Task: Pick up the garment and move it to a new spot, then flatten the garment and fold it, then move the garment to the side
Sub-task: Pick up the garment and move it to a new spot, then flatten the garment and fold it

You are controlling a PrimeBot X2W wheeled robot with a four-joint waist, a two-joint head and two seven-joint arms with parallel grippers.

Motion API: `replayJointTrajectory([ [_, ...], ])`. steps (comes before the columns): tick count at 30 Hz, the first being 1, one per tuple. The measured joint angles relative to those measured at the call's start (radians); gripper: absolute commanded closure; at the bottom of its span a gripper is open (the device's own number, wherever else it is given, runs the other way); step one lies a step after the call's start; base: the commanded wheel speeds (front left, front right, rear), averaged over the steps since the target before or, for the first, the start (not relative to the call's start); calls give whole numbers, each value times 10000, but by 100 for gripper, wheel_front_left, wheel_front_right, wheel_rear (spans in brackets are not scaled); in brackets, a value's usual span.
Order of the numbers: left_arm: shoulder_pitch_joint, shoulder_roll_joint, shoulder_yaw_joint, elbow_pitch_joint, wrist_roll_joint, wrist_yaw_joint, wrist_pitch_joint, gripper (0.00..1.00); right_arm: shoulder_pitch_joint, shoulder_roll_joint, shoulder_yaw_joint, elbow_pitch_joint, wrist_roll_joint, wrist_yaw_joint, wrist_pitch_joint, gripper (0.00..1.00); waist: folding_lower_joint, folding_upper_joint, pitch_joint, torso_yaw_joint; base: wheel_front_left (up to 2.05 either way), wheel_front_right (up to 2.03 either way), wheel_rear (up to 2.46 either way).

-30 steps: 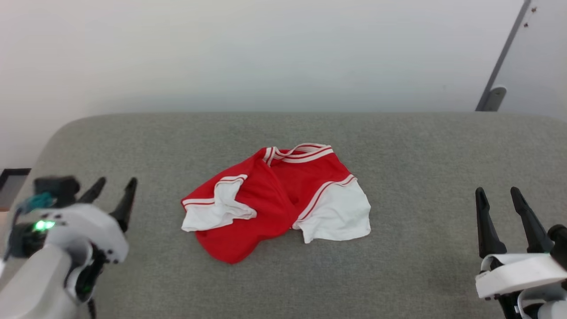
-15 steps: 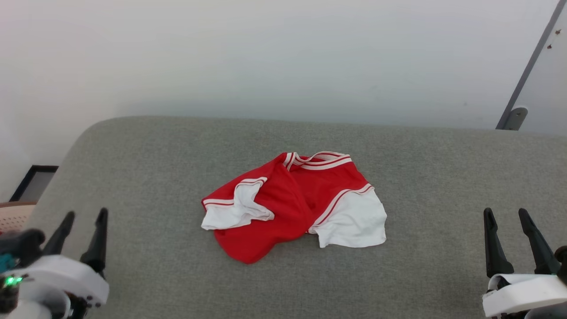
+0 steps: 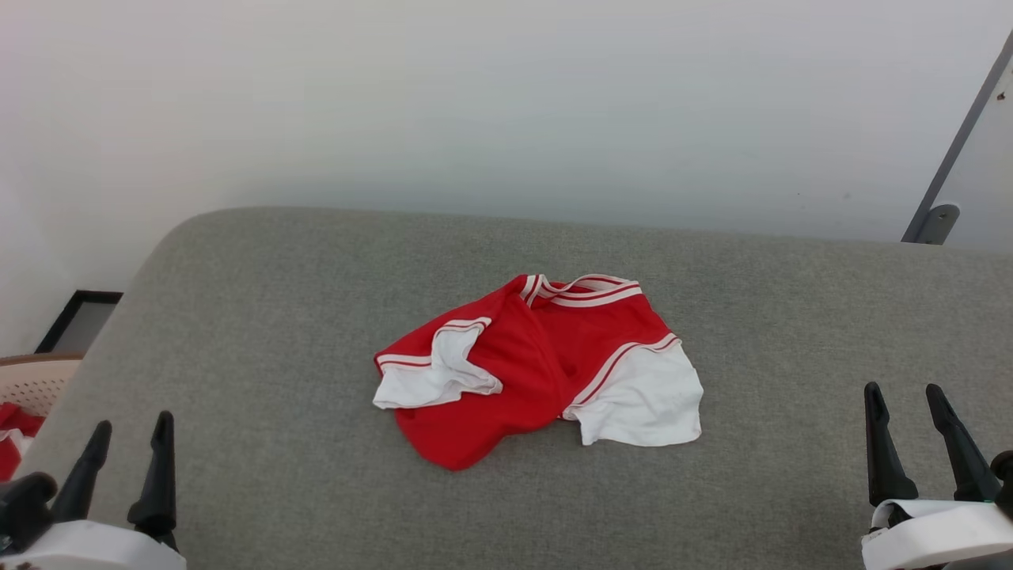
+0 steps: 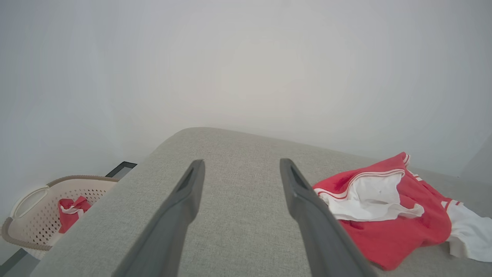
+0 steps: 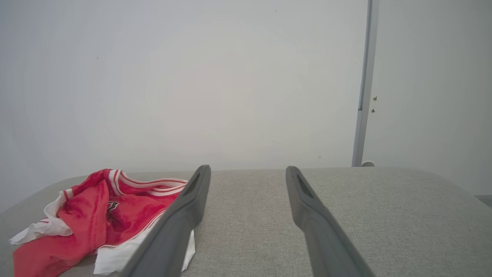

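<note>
off the left end of the bench [image 3: 277, 317], down on the floor, stands one pale plastic basket [image 4: 38, 215] with a perforated wall and a brown rim; a bit of red and white cloth [image 4: 71, 209] lies bunched inside it. the bench is one long pad with rounded corners, covered in coarse grey woven fabric.

over the near left corner hangs the left gripper [image 3: 133, 422], its two dark tapered fingers standing apart with nothing between them.

about the middle of the bench lies the garment [image 3: 538, 356], a single soft red t-shirt, rumpled into a loose heap rather than spread flat. i count two white sleeves: the left sleeve [image 3: 431, 380] is crumpled and curled over on itself, the right sleeve [image 3: 645, 396] lies flatter, and each has a red-and-white striped seam. the striped collar [image 3: 589, 289] sits on the side toward the far edge. the shirt is well apart from both grippers.

over the near right corner is the right gripper [image 3: 903, 388], two dark pointed fingers spread apart, empty. beyond the far right corner a thin grey metal post [image 3: 961, 142] runs up the plain white wall.
</note>
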Motion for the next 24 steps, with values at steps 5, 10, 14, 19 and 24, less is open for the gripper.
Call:
replayJointTrajectory([
  [5, 185, -115, 222, -113, 128, -92, 0, 0, -6, -50, 46, 15, 23, 0, -12, 0, 0, 0, 16, 12, 0, 0, 0],
  [10, 243, -178, 293, -157, 230, -161, 0, 0, -6, -65, 71, 27, 27, 0, -13, 0, 0, 0, 52, 17, 0, 0, 0],
  [14, 250, -198, 301, -165, 259, -207, 0, 0, -6, -73, 79, 29, 27, 0, -25, 0, 0, 0, 79, 25, 0, 0, 0],
  [19, 176, -186, 180, -245, 249, -268, 236, 0, -9, -71, 104, 19, 21, 0, -25, 0, 0, 0, 140, 23, 0, 0, 0],
  [24, -496, -61, -36, -378, 48, -441, 1020, 0, -128, -88, 178, 15, 8, 0, -19, 0, 0, 0, 263, -21, 0, 0, 0],
])
